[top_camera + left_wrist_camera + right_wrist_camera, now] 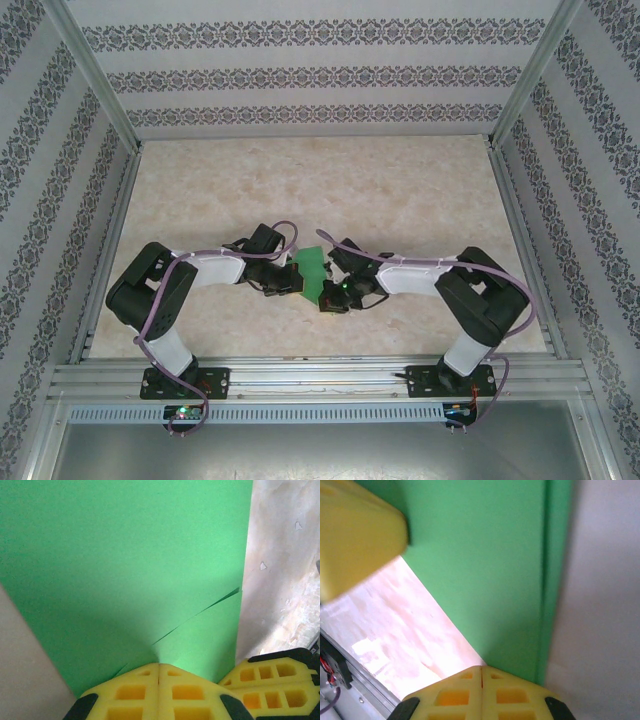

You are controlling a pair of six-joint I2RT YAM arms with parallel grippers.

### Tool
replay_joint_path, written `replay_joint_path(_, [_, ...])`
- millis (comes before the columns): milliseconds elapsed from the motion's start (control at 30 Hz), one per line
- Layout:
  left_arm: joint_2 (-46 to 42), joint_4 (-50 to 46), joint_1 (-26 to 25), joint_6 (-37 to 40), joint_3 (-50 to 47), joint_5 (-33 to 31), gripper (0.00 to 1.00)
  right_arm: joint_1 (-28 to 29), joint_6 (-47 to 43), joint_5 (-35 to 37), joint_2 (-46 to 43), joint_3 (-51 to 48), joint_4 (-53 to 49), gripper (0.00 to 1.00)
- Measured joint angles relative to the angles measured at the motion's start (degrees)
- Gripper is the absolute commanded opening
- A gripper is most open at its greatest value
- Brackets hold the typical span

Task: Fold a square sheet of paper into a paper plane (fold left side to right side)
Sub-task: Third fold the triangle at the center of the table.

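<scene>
The bright green sheet of paper (311, 268) lies on the table between the two arms, folded into layers. A slanted flap edge (200, 614) crosses it, and a narrow folded strip (555, 580) runs down one side. I cannot make out a paper plane shape. My left gripper (296, 283) (159, 666) is shut, its yellow tips resting against the paper (125, 555). My right gripper (330, 297) (481, 669) is also shut, with its tips at the edge of the paper (485, 565). Each wrist view catches the other gripper's yellow fingers (280, 677) (355, 535) close by.
The marble-patterned table (330, 180) stretches away behind the arms. Aluminium rails (320, 380) run along the near edge and up both sides, and patterned walls (320, 75) close in the workspace. Purple cables (170, 300) loop over the arms.
</scene>
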Motion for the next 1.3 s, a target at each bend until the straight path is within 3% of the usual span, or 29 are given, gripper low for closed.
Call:
replay_joint_path(167, [0.00,0.28,0.00,-0.04,0.02,0.31,0.09,-1.51,-1.55,0.50,-4.20,-1.42,-5.64,0.02])
replay_joint_path(400, [-1.64,0.85,0.04,-1.68,1.22,0.74,0.37,-8.15,-9.29,0.92,-11.98,-1.44,-6.67,0.34])
replay_joint_path(600, [-9.27,1.92,2.80,-1.99,1.38,-1.86,0.46,-10.34,-17.57,0.59,-11.87,-1.16,-0.24,0.50])
replay_joint_path(800, [-14.93,4.37,7.54,-3.28,-2.43,-5.05,0.47,-10.34,-23.30,-2.12,-4.87,2.14,5.35,0.52])
replay_joint_path(1000, [-14.67,4.68,8.11,-4.81,-4.94,-5.14,0.47,-10.05,-25.31,-3.30,1.20,3.65,7.93,0.50])
replay_joint_path(1200, [-13.16,5.05,8.39,-4.85,-4.94,-4.72,0.47,-9.35,-25.51,-5.18,4.31,4.50,9.22,0.33])
replay_joint_path(1300, [-12.98,5.05,8.41,-4.85,-4.94,-4.70,0.47,-9.31,-25.42,-6.12,4.63,4.61,9.27,0.20])
